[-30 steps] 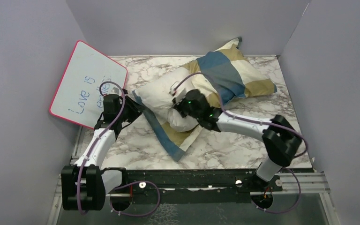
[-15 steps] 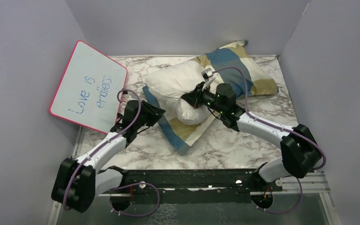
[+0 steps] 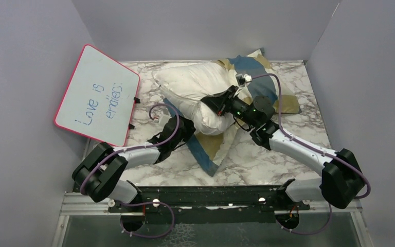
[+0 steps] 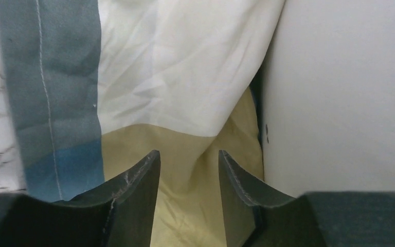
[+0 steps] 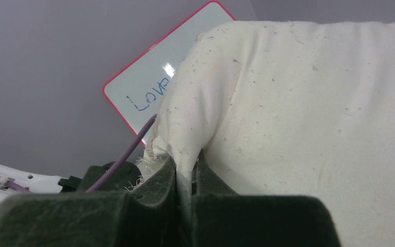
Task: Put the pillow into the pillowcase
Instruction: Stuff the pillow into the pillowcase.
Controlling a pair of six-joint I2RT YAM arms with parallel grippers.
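Pillow [image 3: 193, 87] is laid on the pillowcase [image 3: 209, 148] at the table's middle, its near edge pinched tight by the right gripper [image 5: 186, 172]. Left gripper [image 4: 189, 172] is spread over pillowcase fabric, nothing gripped.

**Pillow** [image 3: 195, 90]: plump, plain white, rectangular, lying across the far middle of the table, long axis running left to right. Near right corner bunched into a tight fold and raised. Off-white cloth up close, flecked with lint, frayed at that corner's seam.

**Pillowcase** [image 3: 209, 149]: limp, creased sleeve in blue, tan and cream blocks, spread beneath the pillow. One pointed end reaching toward the near edge, with a stitched blue hem along its left side. Other end showing behind the pillow at far right. Pillow on top, touching; whether any part is inside, not discernible.
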